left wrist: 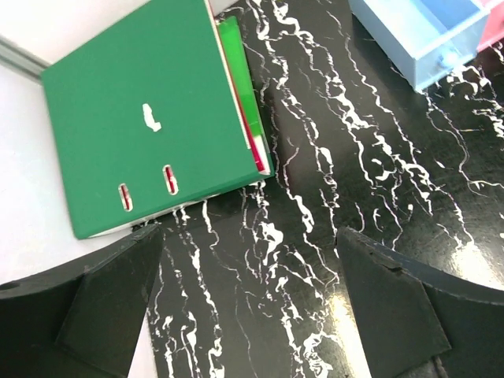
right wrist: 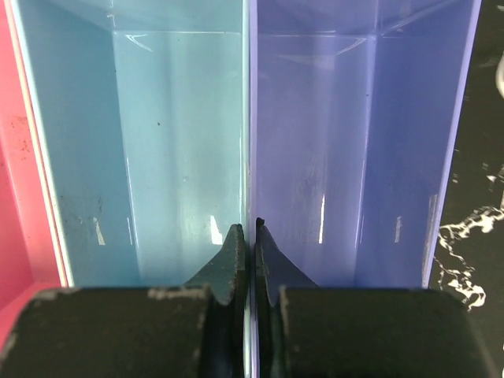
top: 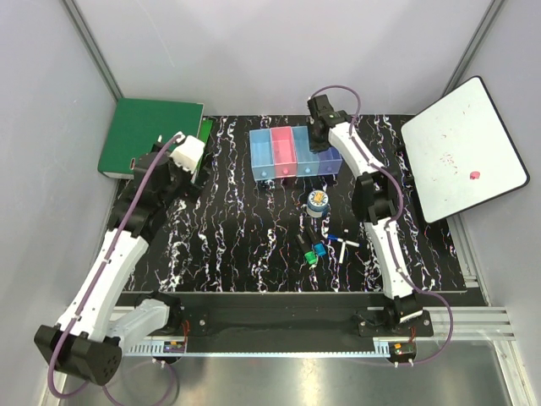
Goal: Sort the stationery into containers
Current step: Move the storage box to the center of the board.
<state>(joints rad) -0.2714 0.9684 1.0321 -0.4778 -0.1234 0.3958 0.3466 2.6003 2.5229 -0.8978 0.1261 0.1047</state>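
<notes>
The containers (top: pixel 295 152) are four joined bins, light blue, pink, light blue and purple-blue, at the back middle of the mat. My right gripper (top: pixel 320 135) is over them. In the right wrist view its fingertips (right wrist: pixel 250 230) are shut on the thin wall (right wrist: pixel 250 118) between the light blue bin (right wrist: pixel 150 142) and the purple-blue bin (right wrist: pixel 354 142); both bins look empty. The tape roll (top: pixel 318 201), a green-capped marker (top: pixel 313 250), a blue-capped marker (top: pixel 319 249) and a white pen (top: pixel 347 244) lie on the mat in front of the bins. My left gripper (top: pixel 190 176) is open and empty (left wrist: pixel 252 307) above bare mat.
A green ring binder (top: pixel 148 135) lies at the back left, also in the left wrist view (left wrist: pixel 142 118). A white board with a black rim (top: pixel 463 144) lies at the right. The end light blue bin (left wrist: pixel 425 39) shows at the left wrist view's top right.
</notes>
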